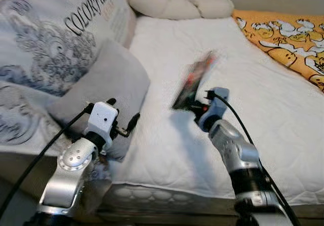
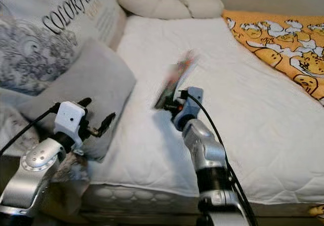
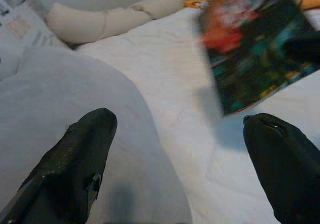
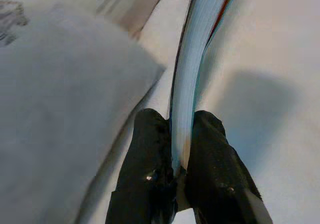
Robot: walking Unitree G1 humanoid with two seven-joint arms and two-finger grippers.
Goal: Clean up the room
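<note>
Right tool (image 1: pixel 198 106) grips book (image 1: pixel 194 79) above white mattress (image 1: pixel 263 109).

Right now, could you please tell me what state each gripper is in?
Left gripper: open, holding nothing, over the grey pillow.
Right gripper: closed on a book, held above the bed.

The right hand (image 4: pixel 181 149) is raised on its silver arm, its two black fingers (image 4: pixel 150 154) pinched tight on a thin book's edge. The left hand (image 3: pixel 180 169) is raised at the near left, fingers spread wide apart.
</note>
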